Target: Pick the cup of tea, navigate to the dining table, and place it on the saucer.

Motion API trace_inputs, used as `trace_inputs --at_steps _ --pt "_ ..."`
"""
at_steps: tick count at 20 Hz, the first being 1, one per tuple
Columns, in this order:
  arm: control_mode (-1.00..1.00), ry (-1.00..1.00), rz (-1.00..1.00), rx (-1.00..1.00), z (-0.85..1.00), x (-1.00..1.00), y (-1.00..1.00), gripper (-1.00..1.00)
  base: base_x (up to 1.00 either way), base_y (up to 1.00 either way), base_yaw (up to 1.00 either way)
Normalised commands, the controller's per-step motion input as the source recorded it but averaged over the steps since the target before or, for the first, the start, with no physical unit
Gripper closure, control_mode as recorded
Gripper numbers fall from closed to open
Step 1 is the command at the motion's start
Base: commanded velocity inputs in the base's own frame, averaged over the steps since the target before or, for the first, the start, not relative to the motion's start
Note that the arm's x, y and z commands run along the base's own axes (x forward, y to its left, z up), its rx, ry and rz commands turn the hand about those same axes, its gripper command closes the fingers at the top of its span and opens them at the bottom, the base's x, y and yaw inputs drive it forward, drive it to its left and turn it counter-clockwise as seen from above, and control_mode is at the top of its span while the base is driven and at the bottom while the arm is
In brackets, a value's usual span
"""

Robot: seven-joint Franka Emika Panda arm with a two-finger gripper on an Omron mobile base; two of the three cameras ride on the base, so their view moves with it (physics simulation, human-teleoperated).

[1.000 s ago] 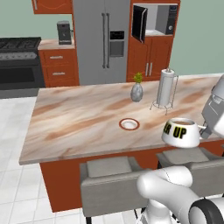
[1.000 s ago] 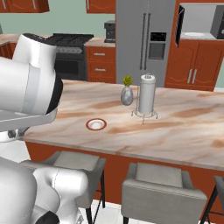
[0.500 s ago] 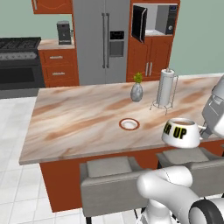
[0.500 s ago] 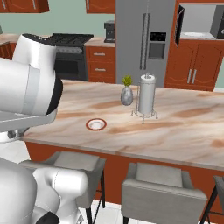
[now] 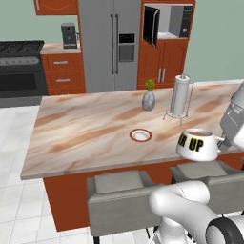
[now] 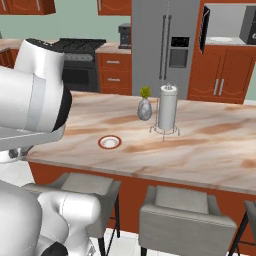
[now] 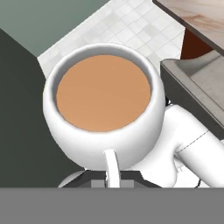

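The cup of tea (image 5: 196,144), white with black letters edged in yellow, hangs in the air at the dining table's near edge, to the right of the saucer and above a stool. My gripper (image 5: 222,142) is shut on its handle from the right. In the hand view the cup of tea (image 7: 105,105) is upright, full of brown liquid, its handle (image 7: 110,168) running down between the fingertips. The saucer (image 5: 140,136) (image 6: 109,142), white with a red-brown rim, lies bare on the beige marble dining table (image 5: 81,133) (image 6: 215,145).
A paper towel holder (image 5: 180,97) (image 6: 167,109) and a small vase with a plant (image 5: 149,97) (image 6: 144,106) stand behind the saucer. Grey stools (image 5: 119,190) (image 6: 187,215) line the table's near side. Fridge (image 5: 114,43), stove (image 5: 19,66) and red-brown cabinets fill the far wall.
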Motion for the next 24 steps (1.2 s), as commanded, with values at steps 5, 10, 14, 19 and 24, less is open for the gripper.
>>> trace_inputs --at_steps 5,10,14,19,24 --pt "1.00 0.00 0.00 0.00 0.00 0.00 0.00 1.00 0.00 0.00 0.00" --pt "-1.00 0.00 0.00 0.00 0.00 0.17 -0.08 1.00 0.00 0.00 0.00" --pt "-1.00 0.00 0.08 -0.02 0.00 0.53 -0.15 1.00 0.00 0.00 0.00" --pt "-1.00 0.00 0.10 0.00 0.00 0.54 -0.35 1.00 0.00 0.00 0.00" --pt "-1.00 -0.03 0.10 -0.01 -0.18 0.43 -0.49 1.00 0.00 0.00 0.00"
